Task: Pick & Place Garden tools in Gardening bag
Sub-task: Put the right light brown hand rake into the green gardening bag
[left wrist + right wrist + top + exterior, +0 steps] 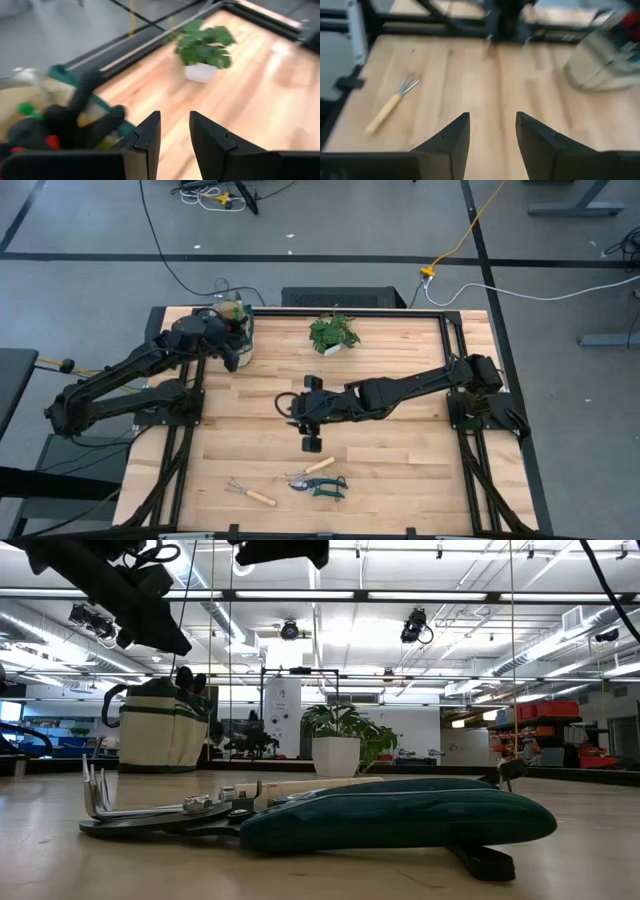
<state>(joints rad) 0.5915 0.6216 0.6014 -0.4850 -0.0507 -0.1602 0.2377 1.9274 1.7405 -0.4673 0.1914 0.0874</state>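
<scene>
The beige gardening bag [237, 330] stands at the table's far left, and black-and-red gloves [55, 127] and a green spray bottle [25, 108] stick out of its top. My left gripper [175, 135] hovers open and empty just beside the bag's near-right rim [230, 360]. My right gripper [492, 135] is open and empty above the table's middle [295, 410], pointing toward the left edge. The teal-handled pruning shears [322, 486], a wooden-handled tool [315, 468] and the small hand rake [248, 493] lie flat near the front edge.
A leafy plant in a white pot [333, 333] stands at the far middle of the table, to the right of the bag. Bare wood lies between the bag and the tools. In the low view the shears [400, 815] lie closest, with the bag [160, 725] behind.
</scene>
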